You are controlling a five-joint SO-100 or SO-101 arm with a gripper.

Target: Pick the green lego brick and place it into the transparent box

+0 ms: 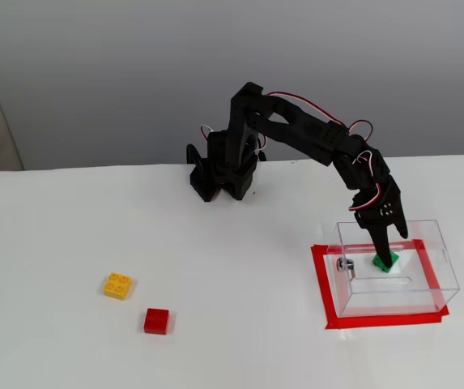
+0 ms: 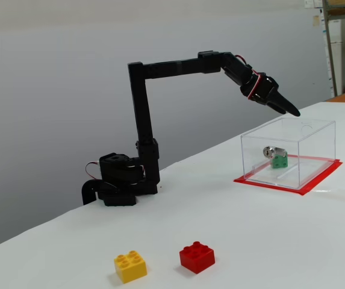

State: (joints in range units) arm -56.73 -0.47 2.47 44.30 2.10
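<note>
The green lego brick (image 1: 385, 262) lies inside the transparent box (image 1: 393, 297), on its floor near the back wall. In the other fixed view the green lego brick (image 2: 279, 161) shows through the clear wall of the transparent box (image 2: 307, 153), just behind the metal knob. My gripper (image 1: 391, 240) hangs over the box's open top, open and holding nothing. From the side, the gripper (image 2: 288, 110) points down and to the right, just above the box's rim.
A yellow brick (image 1: 117, 285) and a red brick (image 1: 156, 321) lie on the white table at the left, far from the box. A red tape frame (image 1: 321, 285) surrounds the box. The arm's base (image 1: 219, 174) stands at the back.
</note>
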